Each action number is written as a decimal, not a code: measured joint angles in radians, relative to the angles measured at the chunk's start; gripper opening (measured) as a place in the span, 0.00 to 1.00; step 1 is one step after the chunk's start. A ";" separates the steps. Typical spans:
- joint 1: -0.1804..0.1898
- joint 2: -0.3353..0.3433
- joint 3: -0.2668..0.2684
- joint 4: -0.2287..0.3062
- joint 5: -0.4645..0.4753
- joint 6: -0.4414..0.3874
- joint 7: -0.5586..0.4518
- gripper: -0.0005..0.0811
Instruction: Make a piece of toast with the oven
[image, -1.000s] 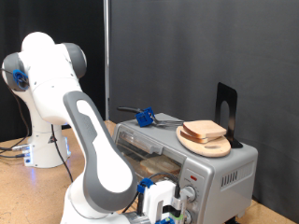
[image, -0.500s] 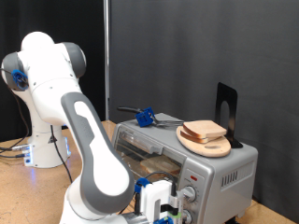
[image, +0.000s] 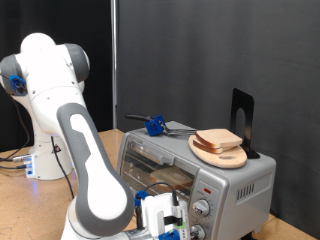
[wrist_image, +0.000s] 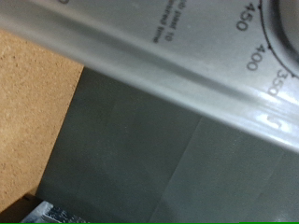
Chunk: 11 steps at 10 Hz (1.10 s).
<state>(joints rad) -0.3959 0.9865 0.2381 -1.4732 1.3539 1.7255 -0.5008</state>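
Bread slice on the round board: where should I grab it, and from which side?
Judging by its flat pose, pinch the bread slice across its crust edges from straight above; it lies on the board atop the oven, open overhead.

A white and grey robot arm rises from its base, bends over and reaches down low in the exterior view. Its end effector (image: 165, 222) sits at the bottom edge, fingers not discernible.
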 joint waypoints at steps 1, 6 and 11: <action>-0.005 0.000 0.004 -0.007 0.011 -0.001 -0.028 0.12; -0.025 0.013 0.021 -0.019 0.055 -0.032 -0.166 0.12; -0.030 0.017 0.024 -0.022 0.067 -0.037 -0.187 0.12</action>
<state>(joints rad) -0.4257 1.0033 0.2622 -1.4948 1.4209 1.6881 -0.6878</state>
